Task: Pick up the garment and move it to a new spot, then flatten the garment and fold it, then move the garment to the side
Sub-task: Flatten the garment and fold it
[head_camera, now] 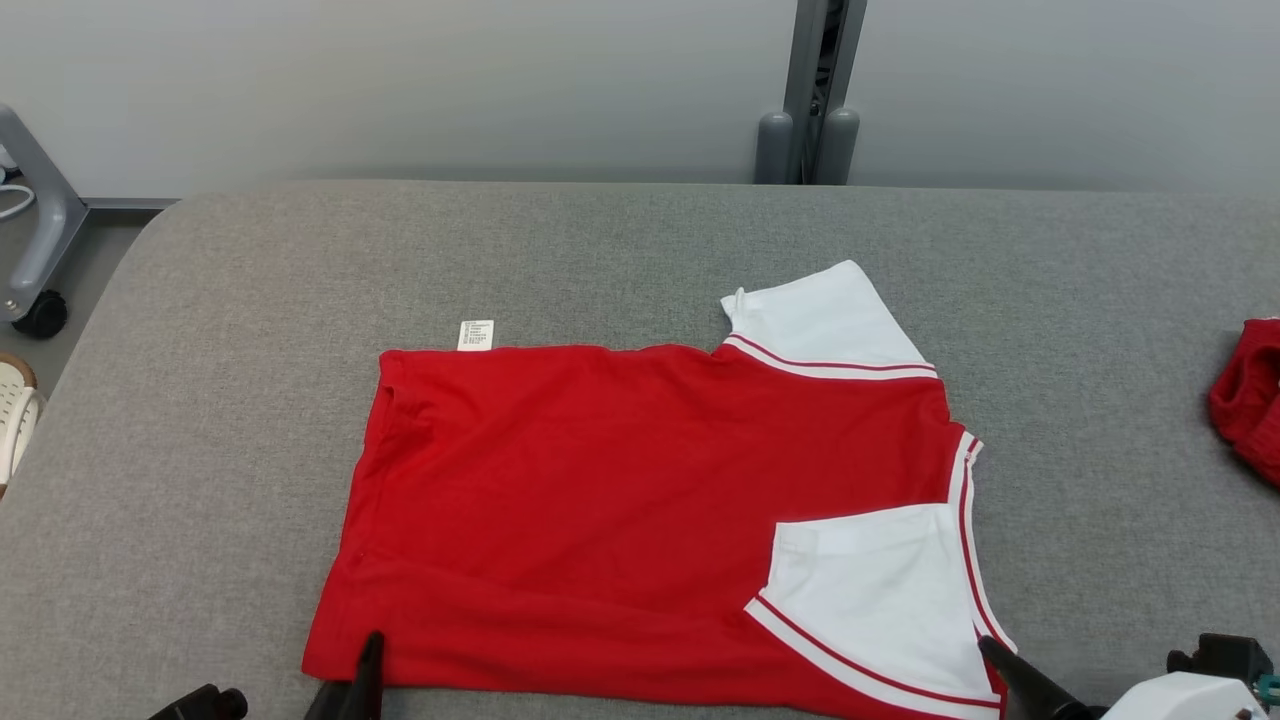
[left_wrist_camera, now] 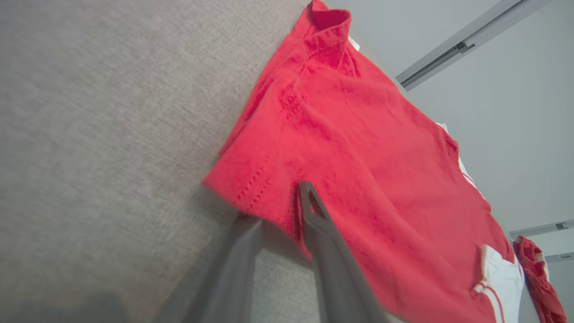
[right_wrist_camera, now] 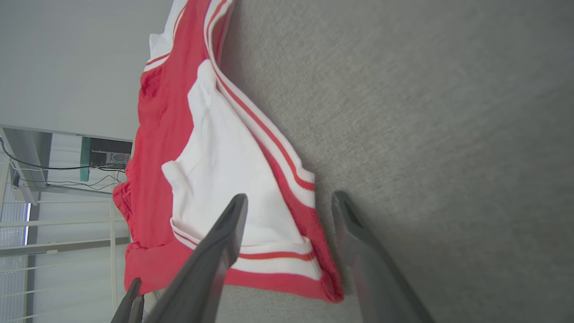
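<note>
**Garment flat, grippers at its near edge**

Head view: the red garment [head_camera: 620,500] lies spread near the middle of the grey counter [head_camera: 250,300]. Its long axis runs left to right, with the hem toward my left and the neck end toward my right. One white sleeve [head_camera: 880,590] is folded in over the body, and the other sleeve [head_camera: 830,320] sticks out past the far edge. A small label [head_camera: 475,335] peeks out along that far edge. The left gripper [head_camera: 350,690] sits at the near-left corner and the right gripper [head_camera: 1015,675] at the near-right corner. A second red cloth [head_camera: 1250,400] lies well apart at the right.

Left wrist view: one finger rests on top of the hem corner and the other sits just off the edge. The jaws stand narrowly apart, and I cannot tell whether they pinch the cloth.

Right wrist view: the jaws are spread wide astride the striped corner, gripping nothing.

My read is that this is a light, limp knit that will drape, and it will crease or slide if dragged. I would take it by the corners or the hem, both sides together, so it stays square.
</note>
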Controlling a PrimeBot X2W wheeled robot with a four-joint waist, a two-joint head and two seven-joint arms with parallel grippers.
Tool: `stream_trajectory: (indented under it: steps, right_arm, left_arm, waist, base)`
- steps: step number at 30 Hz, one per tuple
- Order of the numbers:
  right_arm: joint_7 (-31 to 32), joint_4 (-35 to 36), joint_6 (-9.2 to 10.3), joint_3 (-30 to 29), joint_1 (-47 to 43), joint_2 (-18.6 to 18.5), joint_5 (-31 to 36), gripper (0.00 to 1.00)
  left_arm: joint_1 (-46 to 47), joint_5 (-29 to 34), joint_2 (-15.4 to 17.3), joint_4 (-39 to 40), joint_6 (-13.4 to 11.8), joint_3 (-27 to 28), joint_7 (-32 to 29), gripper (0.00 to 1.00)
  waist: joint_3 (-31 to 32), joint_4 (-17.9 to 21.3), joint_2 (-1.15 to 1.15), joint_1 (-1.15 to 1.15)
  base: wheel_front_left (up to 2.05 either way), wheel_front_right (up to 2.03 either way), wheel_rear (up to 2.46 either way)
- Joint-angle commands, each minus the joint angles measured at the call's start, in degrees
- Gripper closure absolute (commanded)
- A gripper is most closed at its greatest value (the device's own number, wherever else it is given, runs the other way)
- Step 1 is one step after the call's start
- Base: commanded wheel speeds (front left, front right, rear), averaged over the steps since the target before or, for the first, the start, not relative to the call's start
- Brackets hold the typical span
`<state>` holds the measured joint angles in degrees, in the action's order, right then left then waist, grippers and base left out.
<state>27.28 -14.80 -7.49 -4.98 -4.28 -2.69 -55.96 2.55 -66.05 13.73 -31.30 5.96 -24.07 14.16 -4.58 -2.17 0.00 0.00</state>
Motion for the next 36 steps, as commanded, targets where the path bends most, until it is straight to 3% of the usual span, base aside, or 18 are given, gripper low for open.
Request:
stream_trajectory:
  steps: [1,12,18,23,27,32,36]
  right_arm:
    - [-0.7,0.0,-0.02,-1.0,0.3,-0.5,0.8,0.00]
    - [-3.0,1.0,-0.03,-7.5,3.9,-0.4,6.2,0.00]
    - [-9.0,5.9,-0.03,-7.3,7.6,-0.4,10.3,0.00]
    - [-16.1,9.4,-0.03,-3.4,9.8,-1.9,13.8,0.00]
    - [-23.5,10.0,-0.03,2.1,10.8,-5.7,18.2,0.00]
    - [-33.3,7.6,-0.03,8.0,11.8,-9.0,24.5,0.00]
    - [-38.3,4.2,-0.02,10.3,12.7,-8.7,26.6,0.00]
  left_arm:
    - [0.0,0.5,0.8,-0.2,-0.8,0.8,0.3,0.00]
    - [-0.1,3.5,2.8,0.4,-3.2,3.6,0.9,0.00]
    - [2.1,15.3,4.1,5.5,-6.7,10.3,1.1,0.00]
    - [2.9,26.4,1.8,12.1,-6.1,16.8,1.1,0.00]
    - [3.2,35.9,-1.1,16.9,-4.9,20.1,1.1,0.00]
    - [2.8,45.1,-5.9,21.5,-2.3,23.7,1.1,0.00]
    - [1.8,49.7,-8.7,22.7,-0.8,25.7,1.1,0.00]
  waist:
    - [-0.1,0.1,0.00,0.00]
    - [0.4,0.3,0.00,0.00]
    - [0.6,-0.1,0.00,0.00]
    - [0.6,0.0,0.00,0.00]
    - [0.6,0.2,0.00,0.00]
    - [0.6,0.6,0.00,0.00]
    - [0.4,1.0,0.00,0.00]
  base:
    - [0.00,0.00,0.00]
    - [0.00,0.00,0.00]
    - [0.00,0.00,0.00]
    - [0.00,0.00,0.00]
    - [0.00,0.00,0.00]
    - [0.00,0.00,0.00]
    - [0.00,0.00,0.00]
